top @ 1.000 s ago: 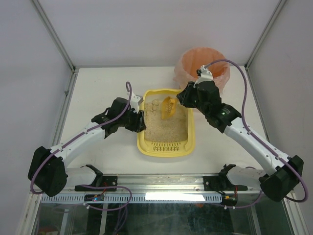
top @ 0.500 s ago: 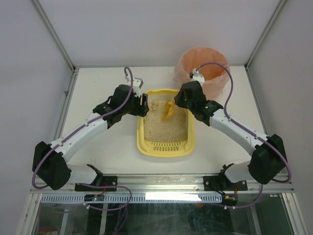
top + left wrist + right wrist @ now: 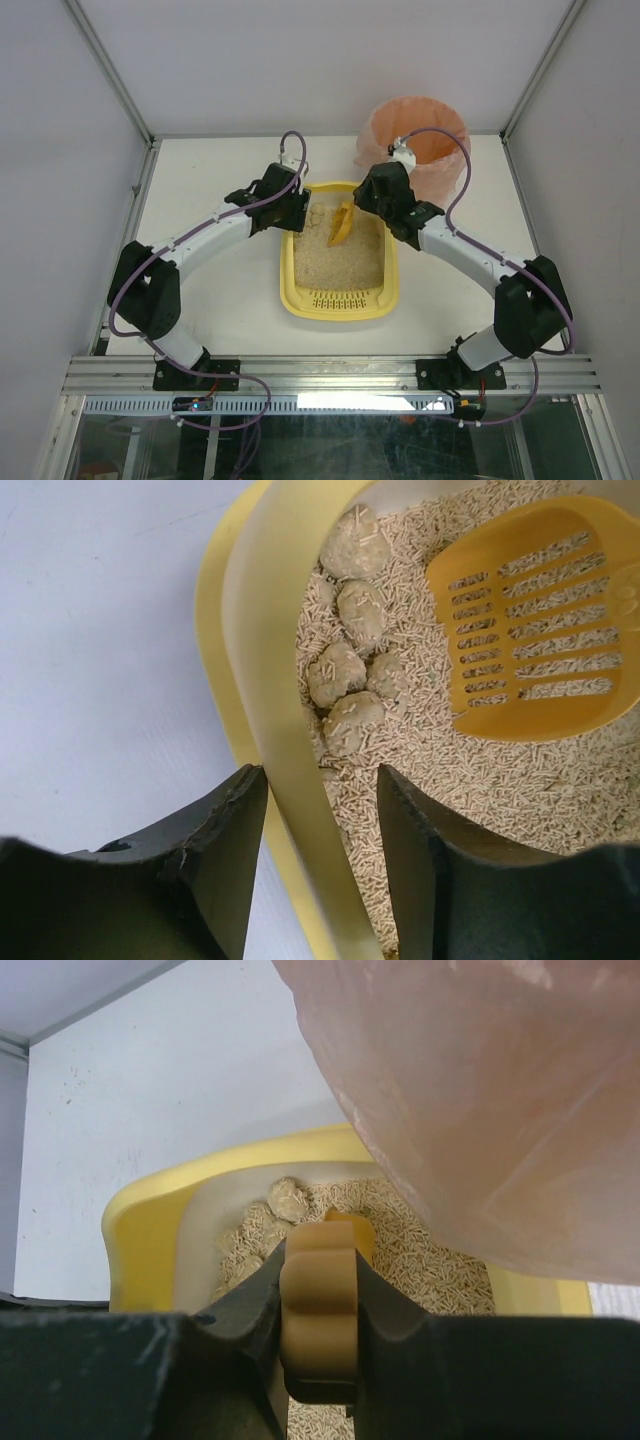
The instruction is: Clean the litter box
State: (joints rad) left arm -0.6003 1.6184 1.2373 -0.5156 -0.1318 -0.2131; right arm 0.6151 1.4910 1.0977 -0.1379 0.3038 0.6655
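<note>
Orange scoop, clamped in the right gripper, carries nothing; grey clumps lie uncollected ahead of the left gripper, its jaws apart astride the litter box wall.

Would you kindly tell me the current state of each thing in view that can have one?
litter box: filled with litter, not yet cleaned.
clumps: lying in the litter at the far left corner, beside the scoop.
scoop: held by its handle, head down on the litter.
bin: upright, lined, top open.
left gripper: open, straddling the litter box wall.
right gripper: shut on the scoop handle.
</note>
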